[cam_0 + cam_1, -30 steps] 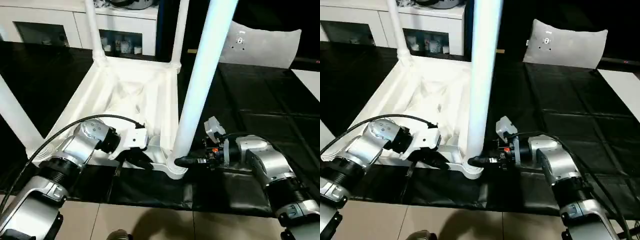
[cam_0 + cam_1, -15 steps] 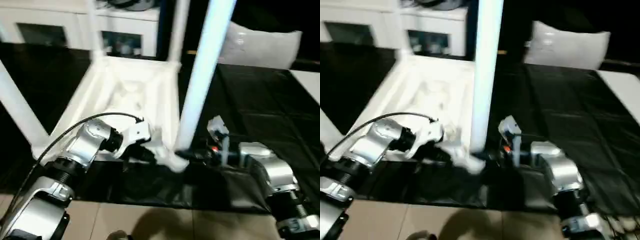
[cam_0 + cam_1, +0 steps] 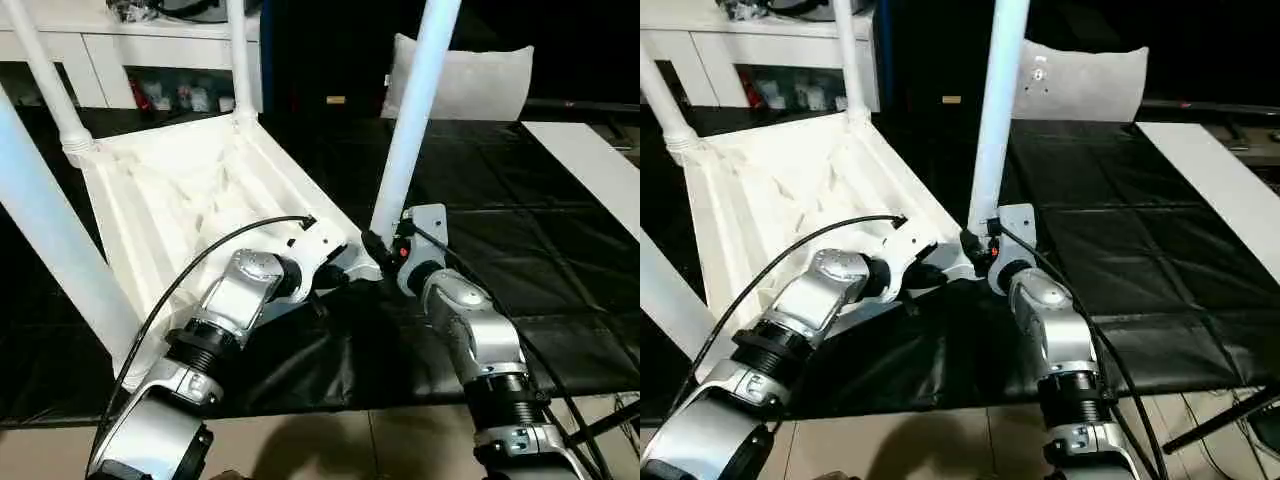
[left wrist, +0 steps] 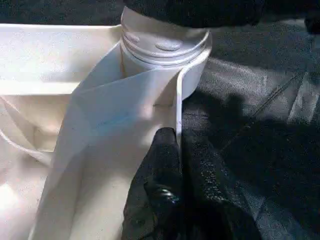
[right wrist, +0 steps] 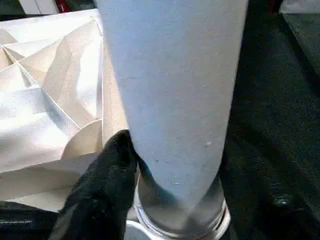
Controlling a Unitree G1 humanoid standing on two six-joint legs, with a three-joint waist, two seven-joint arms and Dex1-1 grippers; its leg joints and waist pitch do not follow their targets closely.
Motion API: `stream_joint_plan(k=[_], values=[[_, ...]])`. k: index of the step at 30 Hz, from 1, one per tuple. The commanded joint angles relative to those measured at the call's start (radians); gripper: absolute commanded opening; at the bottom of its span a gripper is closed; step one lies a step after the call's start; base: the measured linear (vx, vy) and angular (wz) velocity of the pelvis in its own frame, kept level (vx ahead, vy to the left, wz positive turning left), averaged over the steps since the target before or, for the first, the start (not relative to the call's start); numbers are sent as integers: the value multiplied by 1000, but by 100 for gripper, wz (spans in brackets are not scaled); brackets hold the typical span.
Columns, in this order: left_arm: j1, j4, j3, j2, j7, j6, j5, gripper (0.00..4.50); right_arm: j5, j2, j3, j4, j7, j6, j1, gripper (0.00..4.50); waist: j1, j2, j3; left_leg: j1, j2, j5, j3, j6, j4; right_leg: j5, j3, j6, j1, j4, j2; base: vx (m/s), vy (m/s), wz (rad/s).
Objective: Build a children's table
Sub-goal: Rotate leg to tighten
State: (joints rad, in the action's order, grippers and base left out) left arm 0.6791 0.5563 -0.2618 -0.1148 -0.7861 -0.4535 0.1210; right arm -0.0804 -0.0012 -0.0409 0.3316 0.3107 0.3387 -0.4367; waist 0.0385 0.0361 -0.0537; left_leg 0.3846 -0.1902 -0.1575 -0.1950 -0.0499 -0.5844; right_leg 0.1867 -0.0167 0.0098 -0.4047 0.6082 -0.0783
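Note:
The children's table lies upside down on the black mat, its white ribbed top [image 3: 190, 200] facing up and white legs rising from the corner sockets. My left gripper [image 3: 335, 275] is shut on the top's rim wall [image 4: 177, 115], just beside the near right socket [image 4: 165, 55]. My right gripper [image 3: 385, 248] reaches in from the other side and grips the base of that corner's leg [image 3: 410, 120]. One black finger [image 5: 110, 170] presses on the leg [image 5: 175, 90] just above the socket. Other legs stand at the far left [image 3: 45, 80], the far corner [image 3: 238, 50] and the near left [image 3: 55, 240].
A grey-white pillow [image 3: 460, 85] leans at the back of the mat [image 3: 520, 250]. A white cabinet [image 3: 130, 50] stands behind the table top. A white panel [image 3: 590, 170] lies at the right. Pale floor tiles [image 3: 330, 450] run along the mat's near edge. A black cable [image 3: 200, 265] loops over my left forearm.
The whole picture has shifted and turned. Both grippers keep their hold at the same corner, which now sits farther in from the mat's near edge, with the top lying at an angle.

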Motion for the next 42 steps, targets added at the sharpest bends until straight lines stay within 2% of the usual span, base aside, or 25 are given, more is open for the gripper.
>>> stream_joint_plan(k=[1,5,8,10,11,13,14,15,17,19,20,25,26,27,30,31,32,37,42], values=[[22,-46,-25,12,-30,32,-19,0,-22,11,61,-12,73,-5,12,295,7,-12,65,-22,-29,-332,22,-21,77,242,24,-166,29,-86,-47,0,0,0],[-6,-61,-30,-35,-79,65,-34,0,-52,-65,68,-47,168,5,35,333,10,-12,67,-18,-29,-274,18,5,73,153,24,-193,40,-78,-46,0,0,0],[-25,-62,-44,-92,-154,121,-31,0,-79,-136,59,-72,283,10,53,355,17,-13,67,-20,-30,-253,17,13,72,130,23,-199,42,-76,-45,0,0,0],[-32,-71,-48,-129,-216,146,-40,0,-98,-184,56,-72,365,-4,54,363,21,-13,65,-22,-32,-261,16,13,73,147,23,-209,41,-76,-46,0,0,0],[-33,-72,-50,-138,-231,153,-41,0,-99,-196,57,-71,385,-11,53,384,21,-13,65,-23,-34,-270,16,11,72,155,24,-213,39,-75,-47,0,0,0],[-37,-78,-69,-190,-319,196,-46,0,-102,-264,78,-61,500,-47,48,395,26,-13,64,-25,-35,-285,17,7,74,178,22,-212,40,-77,-48,0,0,0],[-37,-79,-75,-203,-338,205,-48,0,-106,-281,87,-62,535,-56,48,405,27,-13,61,-29,-37,-300,14,0,74,194,24,-211,33,-78,-47,0,0,0],[-39,-81,-82,-218,-364,222,-52,0,-113,-300,98,-63,576,-62,47,417,29,-14,62,-30,-36,-307,15,-1,74,200,24,-212,33,-78,-47,0,0,0],[-44,-83,-95,-246,-417,260,-58,0,-117,-336,119,-55,641,-65,41,434,32,-14,61,-28,-37,-310,16,-4,76,211,24,-209,34,-77,-49,0,0,0],[-54,-81,-113,-275,-479,322,-61,0,-120,-370,147,-43,728,-95,36,434,34,-14,64,-29,-38,-305,17,-3,75,197,23,-212,36,-75,-49,0,0,0],[-57,-76,-126,-292,-513,348,-58,0,-118,-385,162,-34,776,-118,31,434,39,-10,65,-29,-39,-293,14,4,72,171,24,-221,36,-72,-50,0,0,0],[-57,-70,-161,-330,-607,412,-58,0,-151,-408,185,-1,915,-139,9,434,53,-14,64,-31,-41,-289,11,5,72,170,23,-235,34,-68,-50,0,0,0],[-57,-74,-167,-336,-630,420,-62,0,-159,-412,192,4,944,-138,4,408,58,-11,63,-31,-43,-288,11,4,73,175,22,-237,34,-66,-50,0,0,0],[-56,-78,-175,-344,-663,432,-69,0,-171,-418,202,10,986,-136,-4,400,60,-8,64,-32,-43,-291,10,5,73,180,21,-238,34,-66,-50,0,0,0],[-54,-81,-185,-351,-704,460,-75,0,-184,-425,218,22,1033,-124,-15,388,65,-9,64,-31,-43,-290,10,5,72,189,21,-239,33,-65,-52,0,0,0],[-52,-87,-201,-358,-740,482,-72,0,-181,-430,240,35,1067,-114,-23,374,73,-9,65,-35,-44,-287,9,4,70,190,22,-241,30,-65,-52,0,0,0],[-51,-87,-204,-360,-746,486,-72,0,-180,-431,243,39,1074,-115,-25,356,75,-10,63,-33,-45,-287,9,0,72,193,22,-242,30,-66,-52,0,0,0],[-46,-84,-222,-364,-771,513,-66,0,-176,-424,263,68,1124,-115,-39,314,76,-6,64,-31,-44,-303,11,-8,74,219,22,-233,32,-64,-54,0,0,0],[-32,-56,-223,-360,-758,532,-52,0,-196,-425,282,49,1164,-77,-36,277,74,-5,64,-32,-44,-300,11,-11,74,236,22,-227,31,-66,-54,0,0,0]])
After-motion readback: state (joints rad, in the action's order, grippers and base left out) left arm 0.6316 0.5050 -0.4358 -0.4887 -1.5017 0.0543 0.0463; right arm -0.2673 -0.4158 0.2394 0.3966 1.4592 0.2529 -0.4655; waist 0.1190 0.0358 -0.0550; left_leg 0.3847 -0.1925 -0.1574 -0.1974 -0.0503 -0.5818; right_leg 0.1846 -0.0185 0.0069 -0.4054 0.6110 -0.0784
